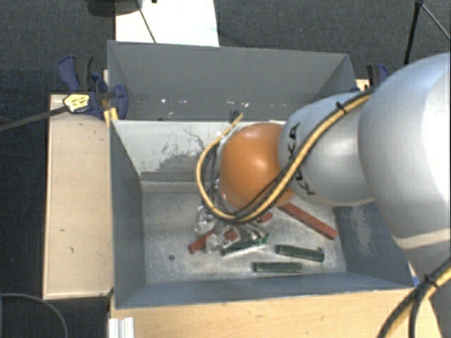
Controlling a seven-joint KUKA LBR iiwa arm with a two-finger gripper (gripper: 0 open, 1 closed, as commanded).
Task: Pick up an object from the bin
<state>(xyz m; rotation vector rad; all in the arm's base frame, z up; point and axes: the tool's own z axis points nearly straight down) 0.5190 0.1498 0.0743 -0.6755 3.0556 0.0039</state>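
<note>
Heap of red and green pieces (pixel 243 247) | bin (pixel 162 263) centre | tool (pixel 215 231) over it | opening: cannot tell

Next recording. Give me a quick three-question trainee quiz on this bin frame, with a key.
1. True or false: the gripper hangs high above the rim of the bin.
2. The two dark green bars lie: A) against the back wall; B) near the front wall, to the view's right of the gripper; C) outside the bin.
3. Fill in: the long stick showing from under the arm is ___ in colour.
Key: 1 false, it is down near the floor; 2 B; 3 red-brown.
</note>
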